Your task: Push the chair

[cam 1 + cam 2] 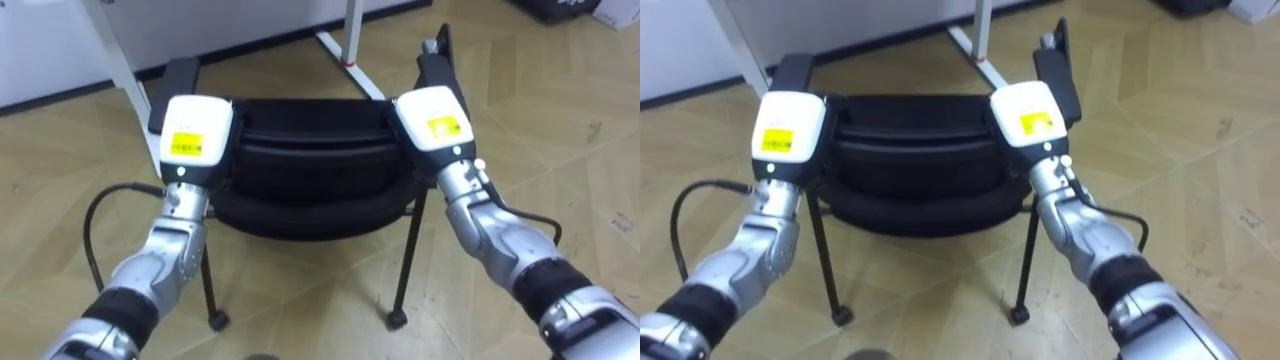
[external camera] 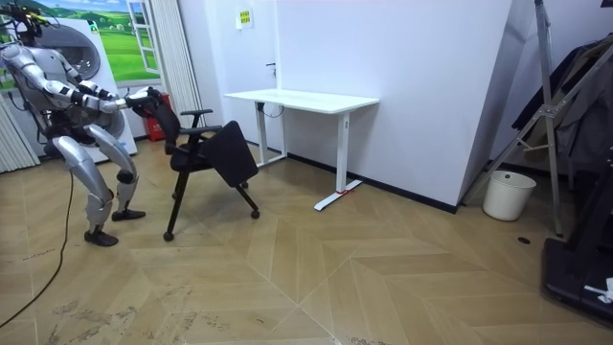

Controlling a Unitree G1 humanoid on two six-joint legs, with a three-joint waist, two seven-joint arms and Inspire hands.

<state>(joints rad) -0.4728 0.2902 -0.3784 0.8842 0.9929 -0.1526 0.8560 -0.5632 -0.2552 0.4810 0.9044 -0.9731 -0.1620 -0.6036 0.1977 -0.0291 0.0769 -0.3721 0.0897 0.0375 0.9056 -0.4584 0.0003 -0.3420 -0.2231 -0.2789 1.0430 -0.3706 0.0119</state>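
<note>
Standing behind the chair (image 1: 310,195), I have my left hand (image 1: 195,135) and right hand (image 1: 432,118) at the two ends of its backrest (image 1: 310,125); whether they grasp it or merely press, I cannot tell. The backrest runs crosswise before me, both hands equally near, and the worktop (image 2: 302,99) lies straight ahead, where I judge the push should go.
</note>
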